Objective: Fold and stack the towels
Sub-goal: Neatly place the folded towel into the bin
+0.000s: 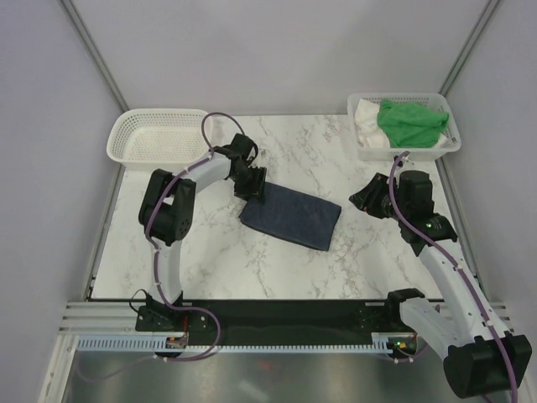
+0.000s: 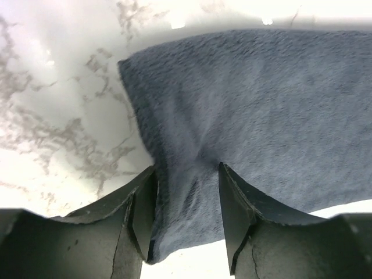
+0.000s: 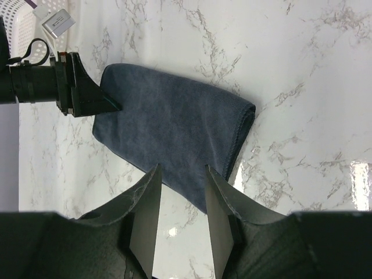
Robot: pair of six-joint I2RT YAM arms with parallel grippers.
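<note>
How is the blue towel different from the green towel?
The navy blue towel lies folded flat in a neat rectangle on the marble table; the green towel sits crumpled in a heap. The blue one is out on the table, while the green one is inside the right basket, beside a white towel. The left gripper is at the blue towel's edge; no gripper is at the green one. Both are soft cloth.

You had bright, even overhead light on the marble table [image 1: 369, 260], with soft shadows hugging the navy towel [image 1: 291, 216]. Left of that towel [image 2: 256, 122] the wrist view showed the marble's veins. The near fingers [image 3: 145, 215] were fairly sharp in both wrist views.
</note>
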